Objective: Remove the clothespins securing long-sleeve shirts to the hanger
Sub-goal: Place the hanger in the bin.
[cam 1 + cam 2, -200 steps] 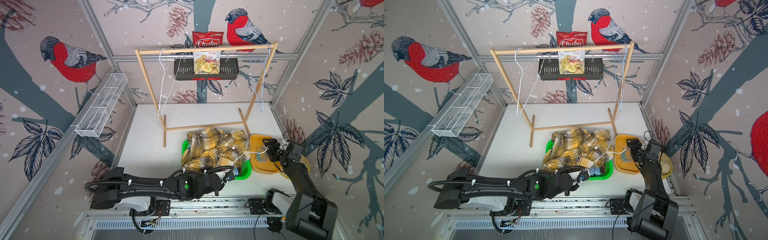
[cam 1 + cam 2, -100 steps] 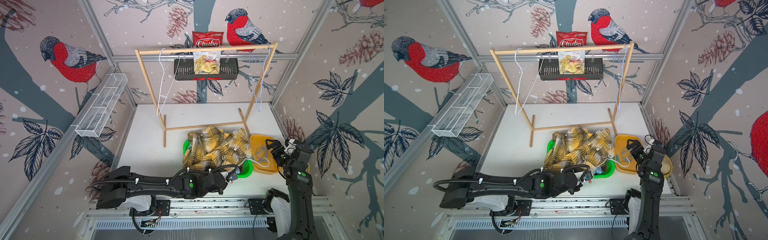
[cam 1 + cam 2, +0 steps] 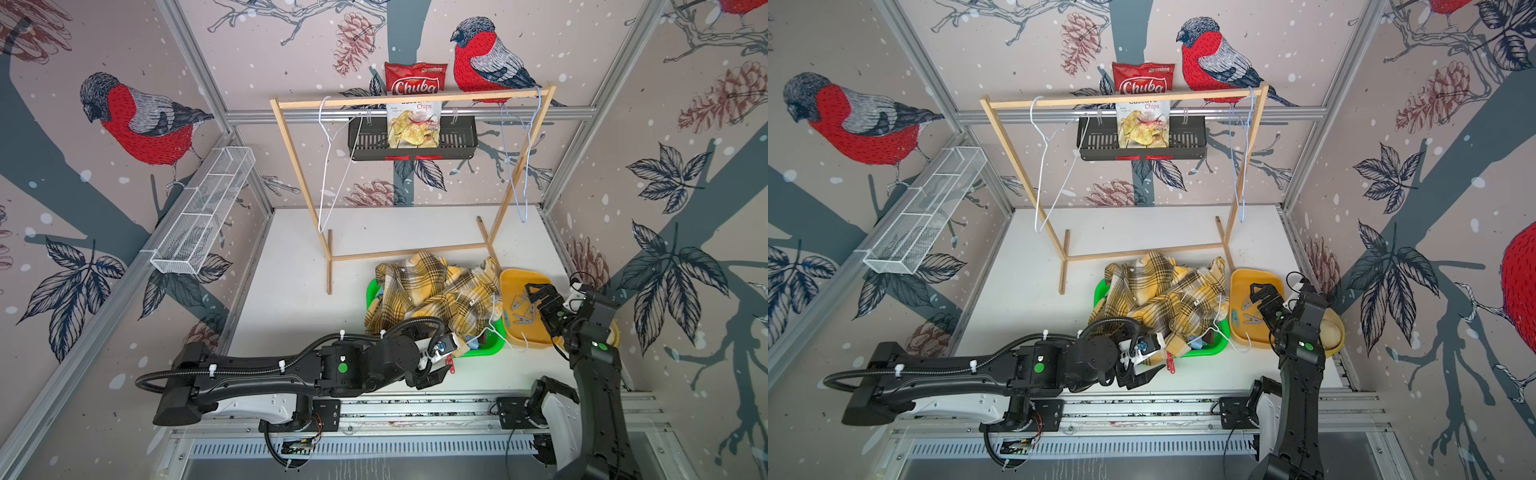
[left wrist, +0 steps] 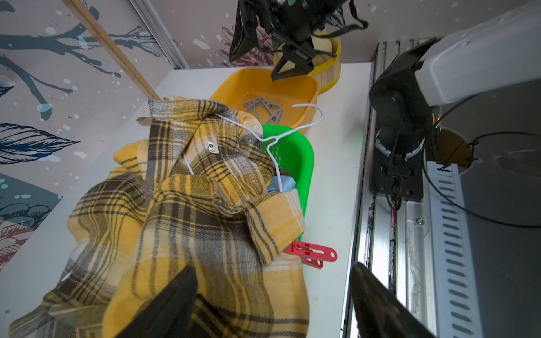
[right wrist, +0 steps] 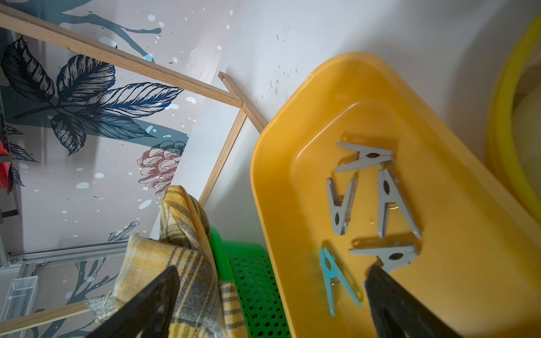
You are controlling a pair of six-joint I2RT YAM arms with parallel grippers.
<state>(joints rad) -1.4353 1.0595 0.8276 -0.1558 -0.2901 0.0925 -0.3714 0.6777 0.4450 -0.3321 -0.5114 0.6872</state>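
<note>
While the mustard-yellow plaid shirt [image 4: 190, 204] slumps in soft, rumpled folds over the green perforated basket [image 4: 295, 152], a thin white wire hanger [image 4: 275, 137] pokes out of its collar. At the basket's edge the left gripper [image 4: 272, 269] hovers, black wedge jaws wide apart, gripping nothing. Just beside the basket a flat red plastic clothespin [image 4: 313, 254] sticks out over the white tabletop [image 4: 336, 175], one end hidden by a cuff. Beside the basket's other side a smooth orange tray [image 5: 292, 204] holds four grey V-shaped clothespins [image 5: 366, 156] and one light blue clothespin [image 5: 333, 275]; above it the right gripper [image 5: 272, 269] hangs, jaws spread wide, empty
</note>
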